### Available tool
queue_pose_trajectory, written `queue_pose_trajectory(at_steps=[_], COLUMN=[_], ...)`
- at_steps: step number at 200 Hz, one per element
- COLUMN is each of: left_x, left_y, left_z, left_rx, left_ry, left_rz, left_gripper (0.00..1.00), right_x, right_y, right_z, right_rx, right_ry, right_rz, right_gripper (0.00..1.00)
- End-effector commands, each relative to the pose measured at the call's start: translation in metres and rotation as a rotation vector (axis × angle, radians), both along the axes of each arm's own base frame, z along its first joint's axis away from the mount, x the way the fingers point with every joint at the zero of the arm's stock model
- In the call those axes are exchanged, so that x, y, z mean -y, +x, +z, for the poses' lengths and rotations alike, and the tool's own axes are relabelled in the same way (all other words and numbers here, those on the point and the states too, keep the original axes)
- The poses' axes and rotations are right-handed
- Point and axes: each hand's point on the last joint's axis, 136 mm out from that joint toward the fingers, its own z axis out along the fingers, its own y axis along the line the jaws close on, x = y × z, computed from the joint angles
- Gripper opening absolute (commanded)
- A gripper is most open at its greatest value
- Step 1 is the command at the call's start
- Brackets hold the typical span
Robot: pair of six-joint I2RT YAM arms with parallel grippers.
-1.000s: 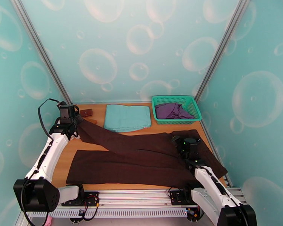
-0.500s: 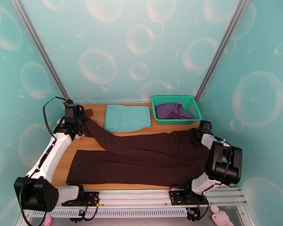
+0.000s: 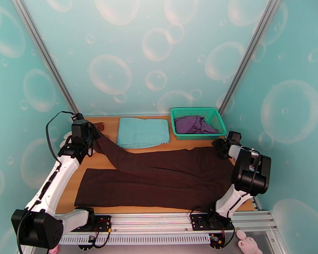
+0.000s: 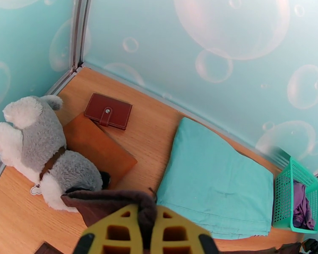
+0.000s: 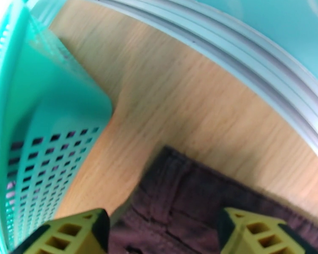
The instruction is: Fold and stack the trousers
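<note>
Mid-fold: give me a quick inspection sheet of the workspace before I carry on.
Surface: wooden table, mostly under cloth.
Job's things: trousers spread flat, one leg end raised at far left.
Clutter: teal cloth, folded; basket holding a purple garment; wallet, plush toy and tan pad in the far left corner.
Grippers: left gripper shut on the leg end; right gripper open over the waistband corner beside the basket.
Cables: black cable looped at the left wrist.
Surroundings: bubble-print walls, metal posts.
</note>
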Motion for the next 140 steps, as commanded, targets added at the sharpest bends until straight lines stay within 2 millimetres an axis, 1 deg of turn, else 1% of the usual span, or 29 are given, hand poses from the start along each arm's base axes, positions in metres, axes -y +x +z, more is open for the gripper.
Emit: queue_pose_trajectory(at_steps=[1, 23, 37, 55, 70, 84, 109, 119, 140], left_x=[0.009, 0.01, 0.011, 0.011, 0.01, 0.009, 0.009, 0.01, 0.011], left_y=[0.004, 0.005, 0.004, 0.002, 0.0, -0.003, -0.007, -0.008, -0.008], left_z=[0.006, 0.001, -0.002, -0.005, -0.003, 0.001, 0.007, 0.011, 0.013], left_rx=[0.047, 0.04, 0.039, 0.04, 0.042, 0.055, 0.083, 0.092, 0.103], left_ry=[-0.002, -0.001, -0.004, -0.005, 0.002, 0.004, 0.004, 0.0, -0.005], left_rz=[-0.04, -0.046, -0.05, -0.051, -0.051, -0.049, -0.051, -0.058, -0.066], left_gripper=[0.0, 0.0, 0.0, 0.0, 0.0, 0.0, 0.0, 0.0, 0.0], right_x=[0.005, 0.008, 0.008, 0.005, 0.003, 0.006, 0.012, 0.015, 0.016], right_y=[0.009, 0.011, 0.009, 0.001, -0.012, -0.026, -0.05, -0.057, -0.065], right_z=[-0.002, -0.005, -0.013, -0.028, -0.038, -0.045, -0.051, -0.051, -0.045], right_rx=[-0.01, -0.033, -0.081, -0.169, -0.226, -0.288, -0.39, -0.413, -0.408], right_ry=[0.005, 0.009, 0.02, 0.05, 0.059, 0.043, 0.028, 0.02, 0.029], right_rz=[-0.03, -0.036, -0.032, -0.014, -0.013, -0.02, -0.003, 0.007, 0.015], right_gripper=[0.71, 0.68, 0.65, 0.55, 0.48, 0.48, 0.48, 0.4, 0.11])
